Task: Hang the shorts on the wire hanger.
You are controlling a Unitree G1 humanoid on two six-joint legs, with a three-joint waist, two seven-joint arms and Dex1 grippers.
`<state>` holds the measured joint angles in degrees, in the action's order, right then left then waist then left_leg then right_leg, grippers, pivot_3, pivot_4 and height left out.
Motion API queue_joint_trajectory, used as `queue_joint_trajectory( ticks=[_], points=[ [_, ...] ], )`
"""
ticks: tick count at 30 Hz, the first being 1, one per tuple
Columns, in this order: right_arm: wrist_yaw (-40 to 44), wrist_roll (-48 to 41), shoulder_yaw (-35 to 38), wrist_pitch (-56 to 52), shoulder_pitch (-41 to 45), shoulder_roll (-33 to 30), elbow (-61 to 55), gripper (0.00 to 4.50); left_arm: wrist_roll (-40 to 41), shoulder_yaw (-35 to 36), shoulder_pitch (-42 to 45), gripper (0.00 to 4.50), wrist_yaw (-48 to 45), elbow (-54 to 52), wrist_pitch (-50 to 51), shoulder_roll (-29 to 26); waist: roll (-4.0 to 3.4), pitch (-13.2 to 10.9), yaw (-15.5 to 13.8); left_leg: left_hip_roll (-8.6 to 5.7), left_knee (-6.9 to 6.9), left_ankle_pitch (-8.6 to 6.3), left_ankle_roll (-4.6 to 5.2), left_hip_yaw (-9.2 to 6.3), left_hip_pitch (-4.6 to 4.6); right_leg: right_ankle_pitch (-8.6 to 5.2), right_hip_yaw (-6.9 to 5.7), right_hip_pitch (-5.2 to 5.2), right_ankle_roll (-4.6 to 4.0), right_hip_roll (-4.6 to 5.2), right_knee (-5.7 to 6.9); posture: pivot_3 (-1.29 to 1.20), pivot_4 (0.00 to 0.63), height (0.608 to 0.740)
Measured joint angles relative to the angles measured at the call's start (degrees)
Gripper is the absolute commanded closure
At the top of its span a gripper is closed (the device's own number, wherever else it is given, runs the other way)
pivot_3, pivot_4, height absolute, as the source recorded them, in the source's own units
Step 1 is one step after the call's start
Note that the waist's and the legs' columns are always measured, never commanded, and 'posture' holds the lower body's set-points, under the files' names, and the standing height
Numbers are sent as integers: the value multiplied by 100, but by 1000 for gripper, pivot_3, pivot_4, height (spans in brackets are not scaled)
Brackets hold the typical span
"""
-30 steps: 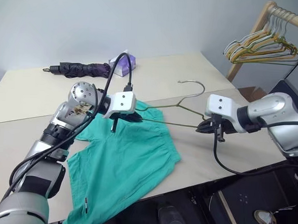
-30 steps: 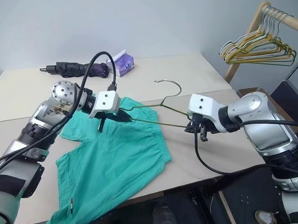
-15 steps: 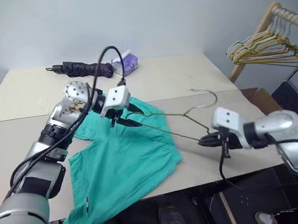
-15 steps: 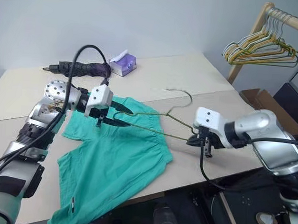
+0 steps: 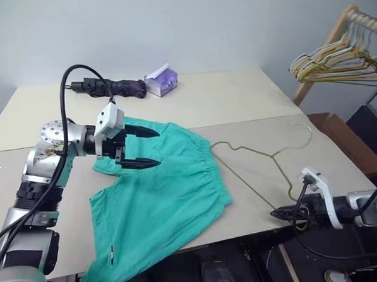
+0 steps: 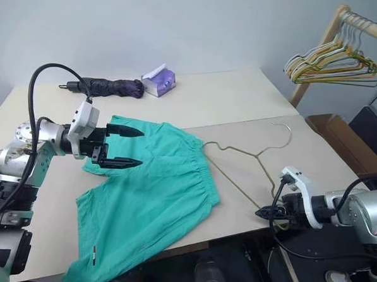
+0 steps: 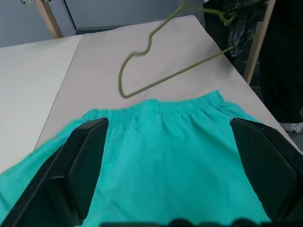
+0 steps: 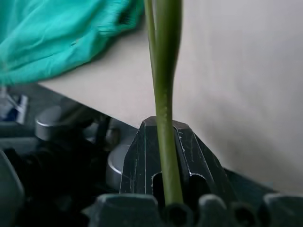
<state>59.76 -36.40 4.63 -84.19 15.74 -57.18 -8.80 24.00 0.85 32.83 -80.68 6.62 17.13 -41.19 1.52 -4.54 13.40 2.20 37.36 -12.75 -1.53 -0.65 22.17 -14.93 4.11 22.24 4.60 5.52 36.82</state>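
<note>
Here, well beyond the left claw point(image 5: 149, 148), a folded dark umbrella point(image 5: 109, 86) and a small purple tissue box point(image 5: 161, 81) lie on the far half of the pale worktop point(image 5: 241, 99); nothing sits between either claw and the task's things. Off past the right claw point(image 6: 262, 213), beyond the worktop's corner, a wooden rack point(image 5: 319, 53) carries a bunch of pastel hangers point(image 5: 335, 63). The shorts point(image 5: 160, 196) are soft teal-green cloth, crumpled flat on the near half of the worktop, gathered elastic waistband toward the right claw, one leg drooping over the near edge with a tiny white label point(image 5: 112, 251) on it. The wire hanger point(image 5: 257, 163) is one thin olive-gold wire, triangular with notched shoulders and a small hook; it lies between the two claws, one shoulder just beside the waistband and not threaded into the cloth, hook pointing toward the rack side. Left claw: black fingers point(image 7: 85, 156) spread wide apart, empty, hovering just above the shorts at the end away from the waistband, pointing across them toward the hanger. Right claw: at the worktop's near edge, fingers together and clamped on the hanger's wire at its near corner; the wrist view shows the wire point(image 8: 165, 118) pinched between the black pads.
</note>
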Motion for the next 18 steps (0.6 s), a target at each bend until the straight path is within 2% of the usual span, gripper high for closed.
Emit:
queue_joint_trajectory(
  ticks=[6,13,18],
  points=[
    [-260,-15,-222,-161,658,344,1125,4500,85,48,-164,41,238,-396,113,-114,-4,-3,-147,-1,-2,-4,6,1,10,0,1,5,-1,-1,-12,-131,69,740],
    [-232,-91,-663,-266,933,342,1315,4500,87,51,-198,41,385,-503,193,-189,-6,-4,-323,-1,-3,-4,6,1,10,-1,-1,4,1,-2,-12,-104,73,740],
    [184,-303,-670,-227,928,-45,1333,4500,96,55,-210,41,486,-586,205,-194,-9,-8,-475,0,-3,-5,7,3,10,-1,-1,5,1,-2,-17,-101,74,740]
  ],
)
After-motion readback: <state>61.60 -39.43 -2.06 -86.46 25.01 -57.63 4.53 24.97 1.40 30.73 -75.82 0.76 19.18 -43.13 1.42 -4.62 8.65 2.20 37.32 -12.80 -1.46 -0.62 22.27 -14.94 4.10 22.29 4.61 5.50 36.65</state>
